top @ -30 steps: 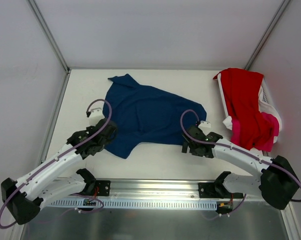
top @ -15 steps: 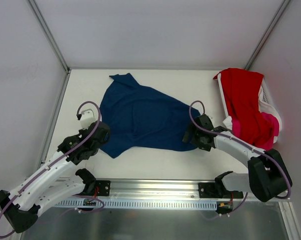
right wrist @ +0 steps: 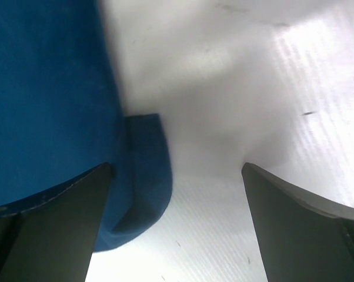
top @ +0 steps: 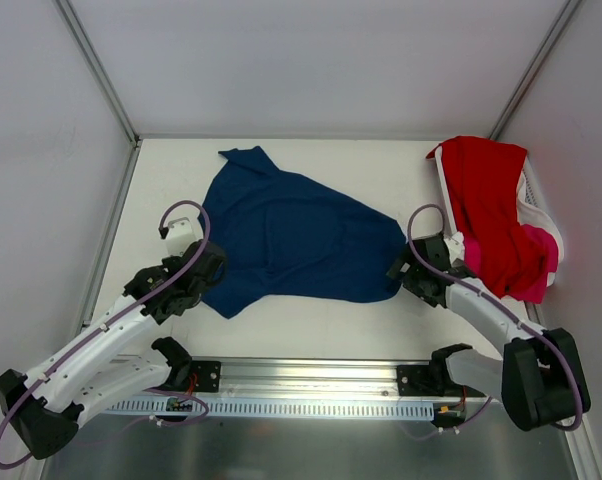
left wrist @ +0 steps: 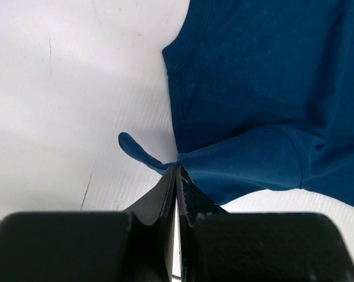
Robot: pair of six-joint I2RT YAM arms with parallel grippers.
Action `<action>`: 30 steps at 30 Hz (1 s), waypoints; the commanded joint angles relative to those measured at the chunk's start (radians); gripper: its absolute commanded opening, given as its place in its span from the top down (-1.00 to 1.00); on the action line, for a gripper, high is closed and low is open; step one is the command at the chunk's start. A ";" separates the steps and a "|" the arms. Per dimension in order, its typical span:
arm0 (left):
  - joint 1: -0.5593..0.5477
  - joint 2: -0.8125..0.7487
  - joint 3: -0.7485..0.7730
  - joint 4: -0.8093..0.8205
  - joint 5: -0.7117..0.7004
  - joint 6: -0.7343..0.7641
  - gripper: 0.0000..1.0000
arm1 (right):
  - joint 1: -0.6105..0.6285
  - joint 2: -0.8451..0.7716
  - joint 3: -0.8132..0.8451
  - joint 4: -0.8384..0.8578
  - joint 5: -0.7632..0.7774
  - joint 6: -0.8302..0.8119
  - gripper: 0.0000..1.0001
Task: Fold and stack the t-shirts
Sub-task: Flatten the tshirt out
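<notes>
The navy blue t-shirt [top: 291, 235] lies spread on the white table, print side hidden. My left gripper [top: 203, 272] is shut on the shirt's left edge [left wrist: 176, 167], pinching a small fold of cloth. My right gripper [top: 405, 272] is open at the shirt's right corner; a rolled navy hem [right wrist: 144, 176] lies between its fingers [right wrist: 59, 217], touching neither that I can see. The red t-shirt [top: 489, 215] and the bright pink t-shirt [top: 536, 260] hang over the basket at the right.
A white plastic basket [top: 536, 205] stands at the table's right edge, close to my right arm. Grey walls enclose the table on the left, back and right. A metal rail [top: 301, 385] runs along the near edge.
My right gripper has stayed open at the navy shirt's right corner and moved right toward the basket. The shirt lies about as flat and wide as before. My left gripper has shifted slightly left, still holding.
</notes>
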 commanded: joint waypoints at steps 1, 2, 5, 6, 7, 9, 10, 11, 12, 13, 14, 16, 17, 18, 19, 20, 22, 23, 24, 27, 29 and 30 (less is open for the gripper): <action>0.007 -0.002 -0.003 -0.013 -0.036 -0.014 1.00 | -0.038 -0.046 -0.070 -0.037 0.031 0.070 -0.99; 0.007 -0.002 -0.003 -0.013 -0.036 -0.014 1.00 | -0.043 -0.058 -0.075 -0.038 0.035 0.082 -0.99; 0.007 0.001 -0.006 -0.013 -0.033 -0.016 1.00 | -0.051 -0.135 -0.096 -0.043 0.067 0.096 -0.99; 0.007 0.001 -0.007 -0.013 -0.031 -0.019 1.00 | -0.052 -0.160 -0.115 -0.044 0.075 0.105 -0.99; 0.007 0.001 -0.009 -0.012 -0.033 -0.019 1.00 | -0.054 -0.184 -0.124 -0.044 0.083 0.107 -0.99; 0.007 0.004 -0.009 -0.012 -0.028 -0.019 1.00 | -0.055 -0.220 -0.127 -0.044 0.084 0.101 -0.99; 0.007 0.006 -0.010 -0.012 -0.028 -0.019 1.00 | -0.057 -0.203 -0.124 -0.043 0.069 0.096 -0.99; 0.007 0.010 -0.009 -0.010 -0.028 -0.020 1.00 | -0.058 -0.185 -0.120 -0.043 0.060 0.095 -0.99; 0.007 0.012 -0.009 -0.010 -0.028 -0.022 1.00 | -0.060 -0.162 -0.115 -0.032 0.048 0.099 -0.99; 0.007 0.013 -0.009 -0.010 -0.028 -0.022 1.00 | -0.058 -0.136 -0.112 -0.015 0.012 0.102 -0.99; 0.007 0.013 -0.009 -0.010 -0.028 -0.022 1.00 | -0.060 -0.084 -0.113 0.002 -0.005 0.104 -0.98; 0.007 0.009 -0.010 -0.012 -0.025 -0.020 1.00 | -0.055 -0.040 -0.107 0.051 -0.029 0.107 -0.93; 0.007 0.001 -0.012 -0.012 -0.024 -0.022 1.00 | -0.046 -0.028 -0.104 0.057 -0.031 0.110 -0.93; 0.006 -0.004 -0.016 -0.012 -0.021 -0.022 1.00 | -0.045 -0.014 -0.103 0.075 -0.035 0.110 -0.93; 0.006 -0.007 -0.018 -0.012 -0.018 -0.023 1.00 | -0.046 -0.006 -0.093 0.077 -0.034 0.107 -0.93; 0.006 -0.014 -0.018 -0.012 -0.016 -0.023 1.00 | -0.048 0.001 -0.087 0.077 -0.034 0.105 -0.92; 0.006 -0.017 -0.020 -0.012 -0.016 -0.023 1.00 | -0.049 0.024 -0.075 0.075 -0.031 0.101 -0.87; 0.006 -0.017 -0.021 -0.012 -0.014 -0.023 1.00 | -0.048 0.029 -0.066 0.075 -0.031 0.101 -0.84; 0.006 -0.017 -0.021 -0.012 -0.017 -0.023 1.00 | -0.046 0.035 -0.061 0.074 -0.028 0.099 -0.79; 0.006 -0.017 -0.021 -0.013 -0.016 -0.023 1.00 | -0.048 0.056 -0.047 0.069 -0.026 0.093 -0.65; 0.006 -0.016 -0.023 -0.010 -0.019 -0.025 1.00 | -0.048 0.060 -0.044 0.068 -0.025 0.096 -0.40; 0.006 -0.014 -0.023 -0.010 -0.021 -0.025 1.00 | -0.048 0.060 -0.043 0.068 -0.026 0.096 -0.33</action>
